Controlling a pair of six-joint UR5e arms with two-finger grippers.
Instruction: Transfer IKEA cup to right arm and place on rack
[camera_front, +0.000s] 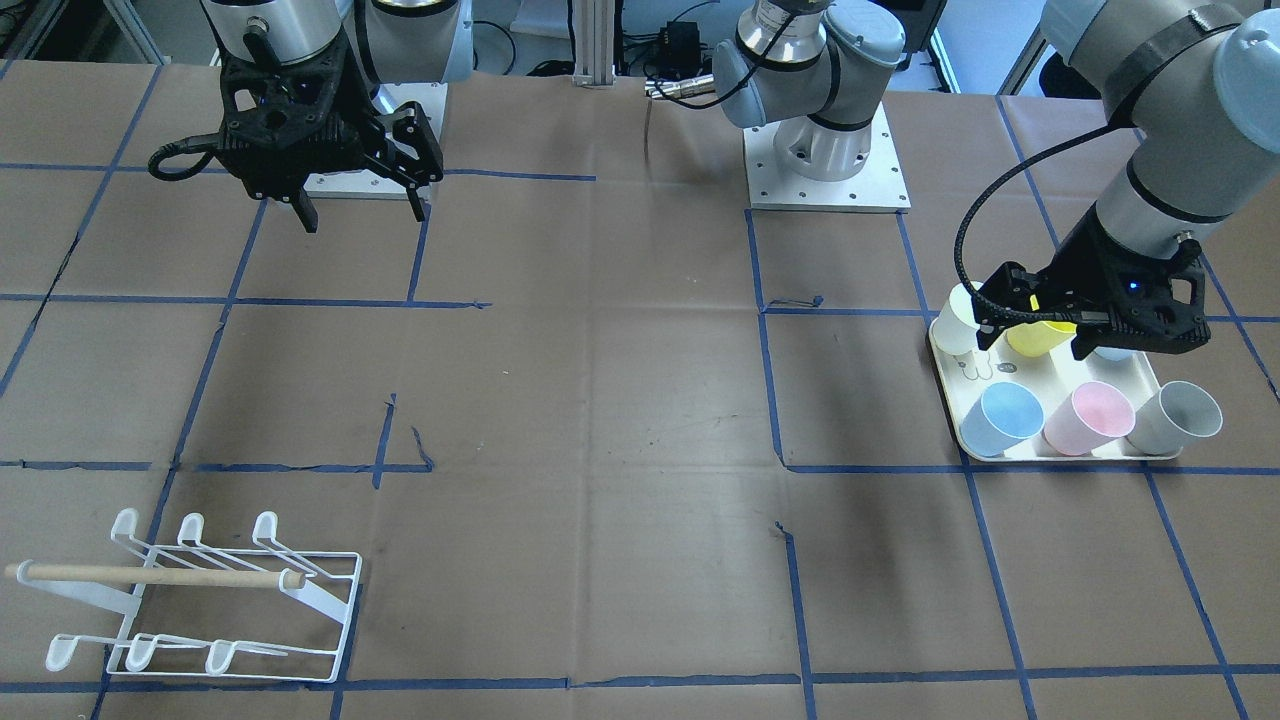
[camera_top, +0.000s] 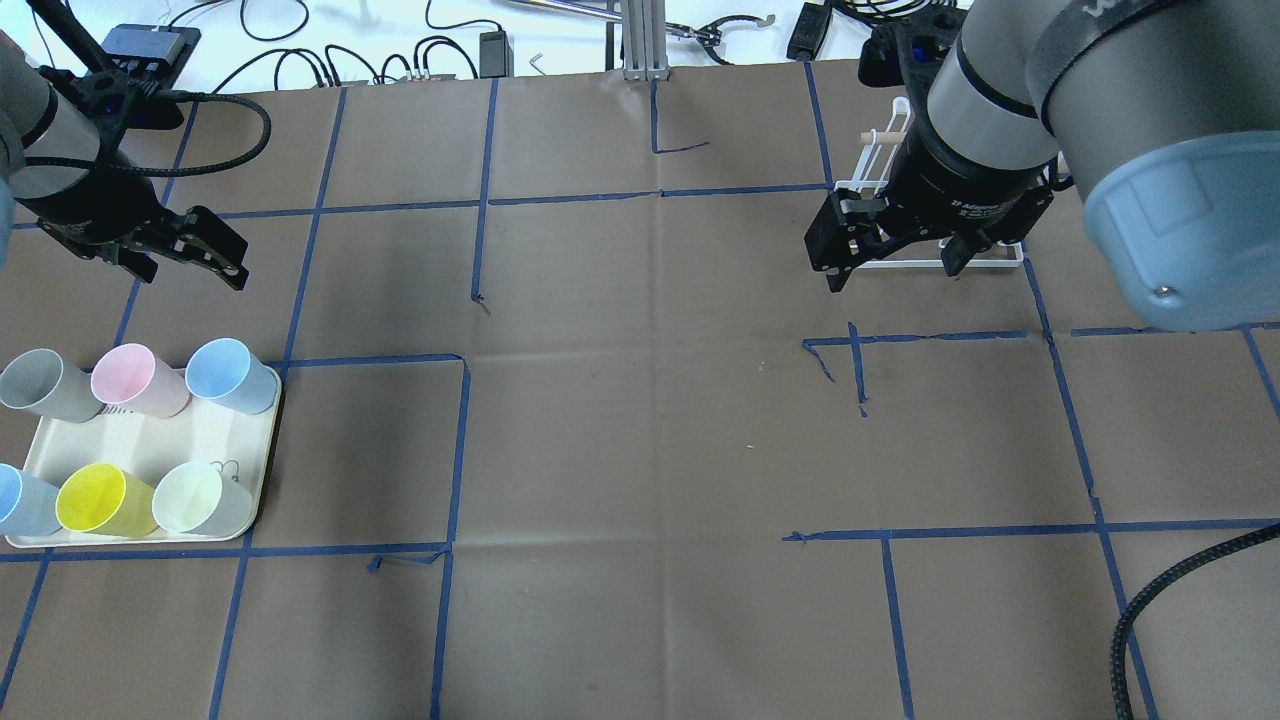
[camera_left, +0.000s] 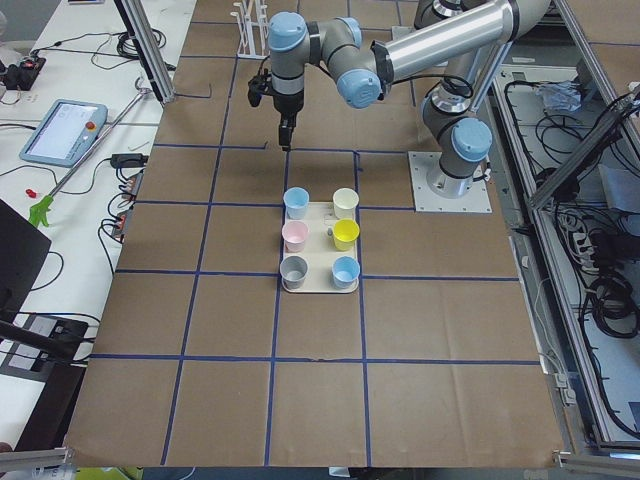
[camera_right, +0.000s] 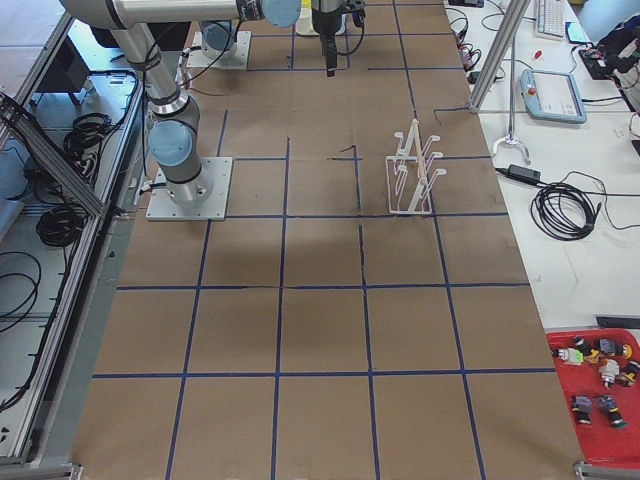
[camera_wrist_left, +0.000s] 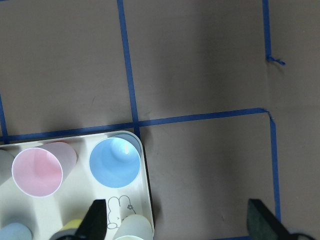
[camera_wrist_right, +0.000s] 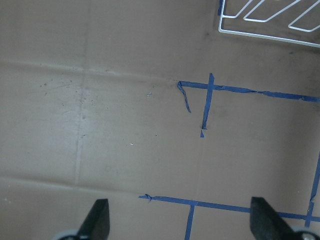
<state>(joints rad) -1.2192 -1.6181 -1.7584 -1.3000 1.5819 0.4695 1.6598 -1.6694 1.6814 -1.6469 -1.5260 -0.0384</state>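
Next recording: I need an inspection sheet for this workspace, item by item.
Surface: brown paper marked with a blue tape grid; a few tape ends are frayed.
Job's things: six cups stand upright on the cream tray; the rack holds no cup.
Clutter: nothing seen.
Grippers: left gripper open and empty, near the tray; right gripper open and empty, above bare paper beside the rack.
Cables: a black braided cable loops at the left wrist, and another cable at the right wrist.
Surroundings: loose leads beyond the far edge, a teach pendant, a red bin of small parts.
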